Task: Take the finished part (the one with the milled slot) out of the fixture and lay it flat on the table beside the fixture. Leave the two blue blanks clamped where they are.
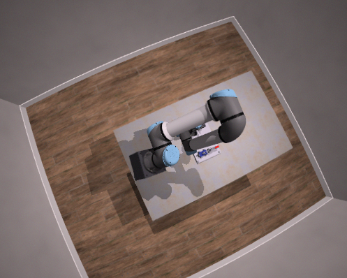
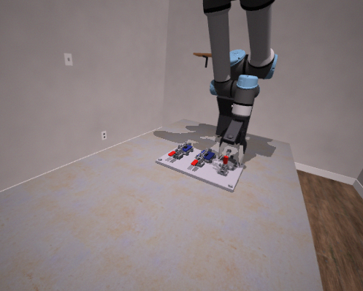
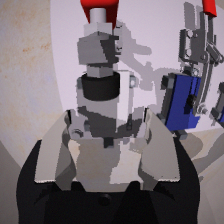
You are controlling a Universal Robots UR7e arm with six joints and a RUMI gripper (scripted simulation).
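Note:
My gripper [image 2: 231, 161] [image 3: 107, 109] is part open. Its fingers are low over the right end of the fixture plate [image 2: 214, 176] [image 3: 65, 50] [image 1: 206, 159], one on each side of the open clamp station. The finished part, pale grey [image 3: 124, 107], sits in that station below and between the fingertips. I see no contact with the fingers. The clamp there and shadow partly hide the part; its slot is not clear. One blue blank [image 2: 209, 156] [image 3: 182, 102] sits in the middle station. Another blue blank [image 2: 187, 148] is in the left station.
The open clamp's red handle [image 2: 225, 159] [image 3: 100, 6] stands up close in front of the fingers. The red handles [image 2: 194, 162] [image 2: 172, 153] at the blue blanks lie low. Grey table [image 2: 134, 219] [image 1: 264, 115] surrounds the plate. The arm [image 1: 229, 119] covers part of the fixture from above.

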